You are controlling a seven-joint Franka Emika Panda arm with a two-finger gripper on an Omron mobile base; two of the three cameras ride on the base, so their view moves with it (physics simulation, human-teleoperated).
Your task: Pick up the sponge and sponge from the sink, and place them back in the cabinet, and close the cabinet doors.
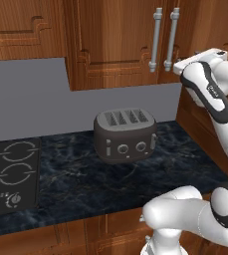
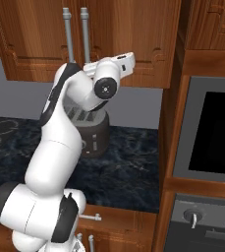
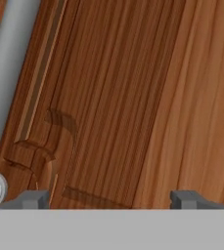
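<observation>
Both cabinet doors stand shut: the left door [image 1: 115,45] and the right door [image 1: 197,22] meet flush, with their silver bar handles [image 1: 157,40] [image 1: 173,39] side by side. My gripper [image 3: 113,197] is open, its fingertips [image 3: 35,199] spread wide with nothing between them. It faces the right door's wood panel [image 3: 133,97] from very close, just right of the right handle [image 3: 6,83]. The white hand [image 2: 118,63] hovers at the door's lower edge [image 2: 133,34]. The sponges and the sink are out of view.
A dark four-slot toaster [image 1: 125,135] sits on the black marble counter [image 1: 135,184] below the cabinet. A stove top [image 1: 11,174] lies at the left. A built-in oven [image 2: 207,133] in a wooden column stands at the right. A handleless carved panel [image 1: 21,30] is upper left.
</observation>
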